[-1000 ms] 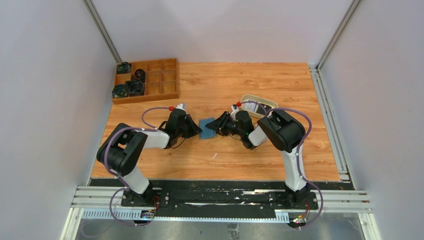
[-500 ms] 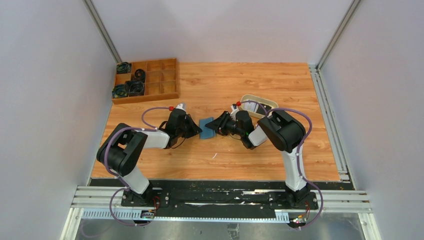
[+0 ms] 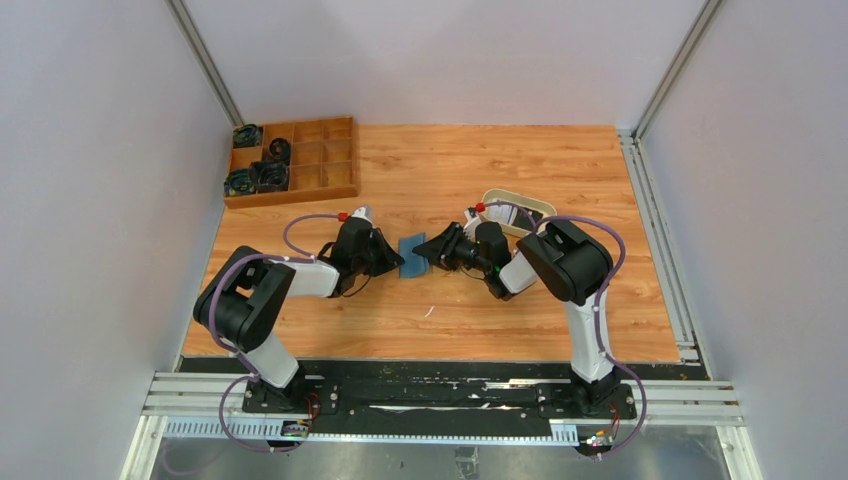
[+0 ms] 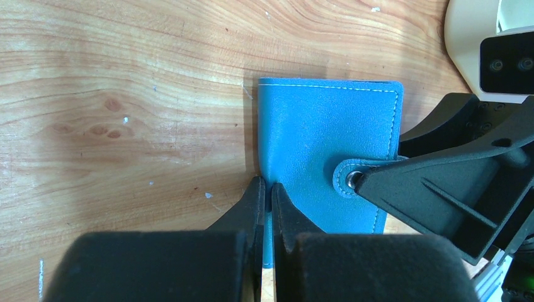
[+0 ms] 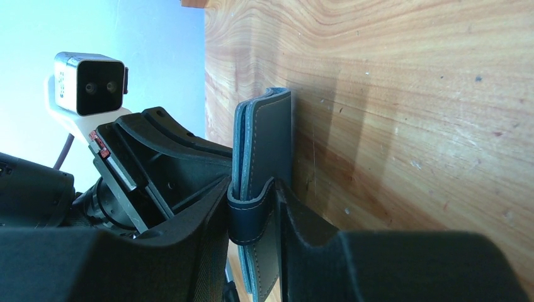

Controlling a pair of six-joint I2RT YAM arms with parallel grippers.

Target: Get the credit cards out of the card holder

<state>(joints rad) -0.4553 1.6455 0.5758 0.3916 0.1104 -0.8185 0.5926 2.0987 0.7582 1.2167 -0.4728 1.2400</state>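
On the table [image 3: 480, 170], closed teal card holder [image 4: 327, 138], white-stitched, left tool [image 4: 269, 189] and right tool [image 5: 255, 211] clamped on it.

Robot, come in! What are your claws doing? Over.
Left claw shut on card holder edge. Right claw shut on it at the snap strap. Folded closed, no cards showing.

Counted: 1 teal-blue soft rectangular card holder [image 4: 327, 138] w/ 1 snap strap [image 4: 343, 182]; 2 black two-finger grippers, i.e. left gripper [image 4: 265, 189] & right gripper [image 5: 255, 195]; 1 cream oval tray [image 3: 533, 202]; 1 wooden compartment box [image 3: 300, 197] w/ 4 dark round items [image 3: 270, 177]; 1 wood-grain table [image 3: 450, 310].
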